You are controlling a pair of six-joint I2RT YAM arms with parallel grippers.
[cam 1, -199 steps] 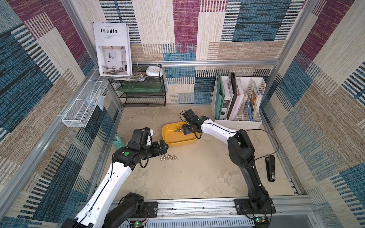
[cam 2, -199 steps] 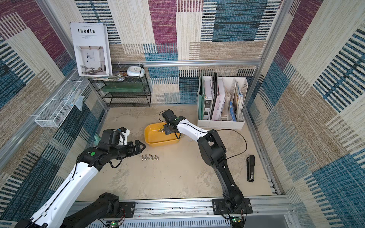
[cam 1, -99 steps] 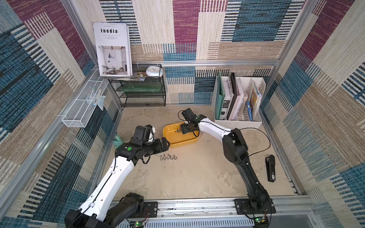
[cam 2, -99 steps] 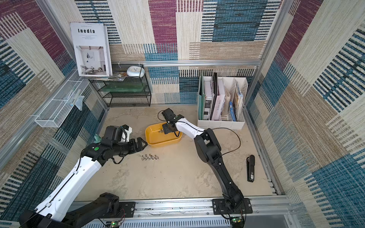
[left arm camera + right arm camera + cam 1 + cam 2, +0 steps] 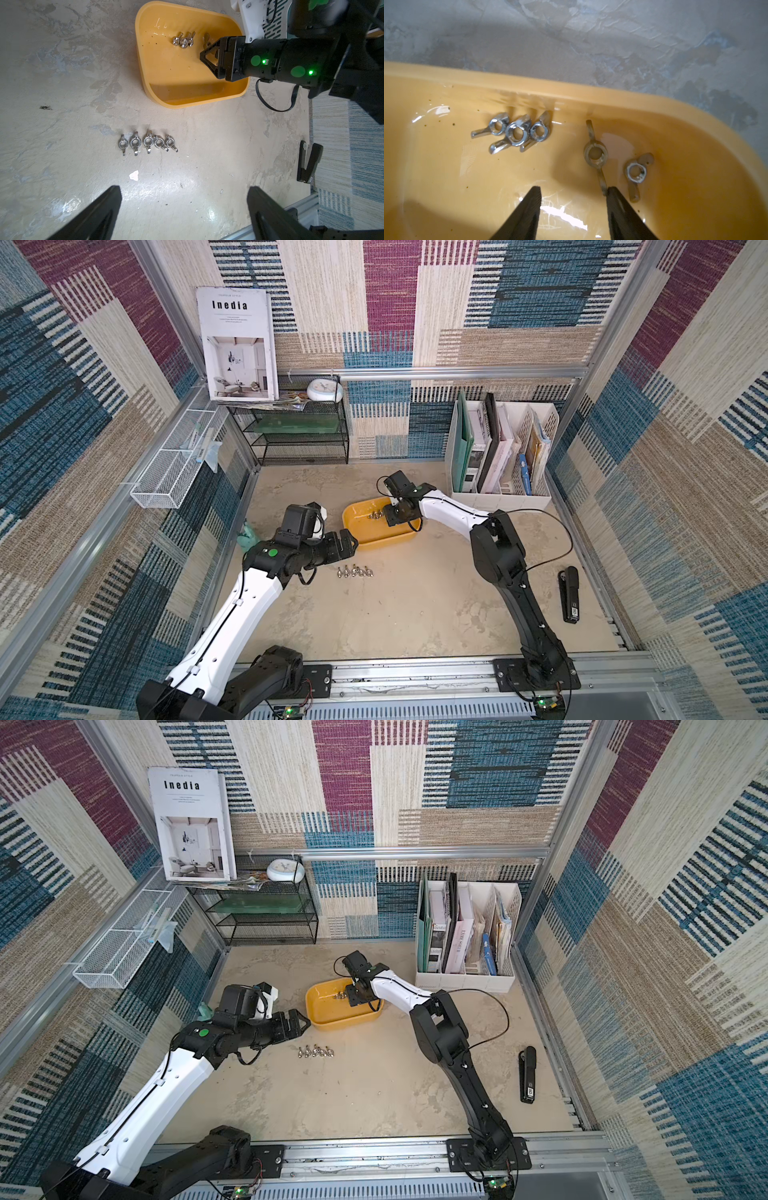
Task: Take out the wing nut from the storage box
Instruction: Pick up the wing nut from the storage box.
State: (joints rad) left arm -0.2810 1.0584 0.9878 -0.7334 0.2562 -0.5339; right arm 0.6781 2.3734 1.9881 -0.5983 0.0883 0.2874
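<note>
Yellow plastic forms the storage box [image 5: 376,533], which sits on the counter [image 5: 415,614] with 5 wing nuts lying flat inside. A touching cluster of 3 [image 5: 517,131] lies close to one long wall, and 2 more lie apart from it. The right jaws reach down into the box, standing partly apart with nothing between them. One tip touches the wing end of the nearer wing nut [image 5: 594,154], and the other loose one [image 5: 635,172] lies just beside it. The left jaws are spread wide and empty, hovering above the counter just beside the box's rim. Outside the box, on the robot's side of it, a neat row of 5 wing nuts [image 5: 148,142] rests on the counter. A black stapler [image 5: 569,593] lies well apart, toward the right.
</note>
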